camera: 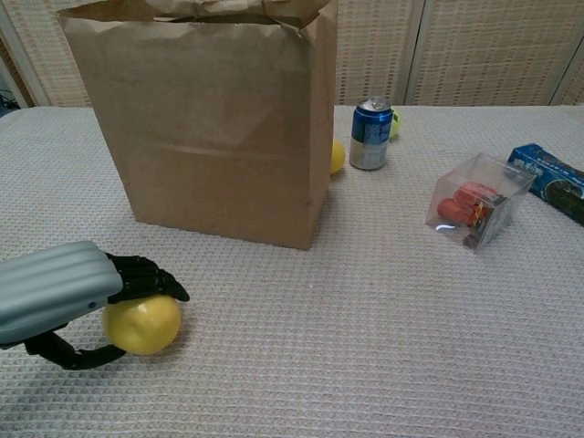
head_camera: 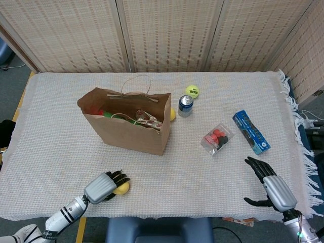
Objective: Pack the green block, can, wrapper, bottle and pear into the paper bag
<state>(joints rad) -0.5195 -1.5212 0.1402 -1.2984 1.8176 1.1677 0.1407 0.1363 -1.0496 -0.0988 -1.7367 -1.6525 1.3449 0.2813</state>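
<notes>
At lower left, the left robot hand (camera: pixel 64 299) curls over the yellow pear (camera: pixel 141 323), gripping it on the worktop (camera: pixel 383 347).

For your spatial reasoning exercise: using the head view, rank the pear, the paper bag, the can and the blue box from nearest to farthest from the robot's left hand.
1. pear, under the left hand
2. paper bag, behind it
3. can, right of the bag
4. blue box, far right

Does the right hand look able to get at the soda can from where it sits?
Probably yes, with a long reach. The right hand sits open at the table's near edge; the can stands far back beside the paper bag. Only the clear box lies roughly between.
</notes>
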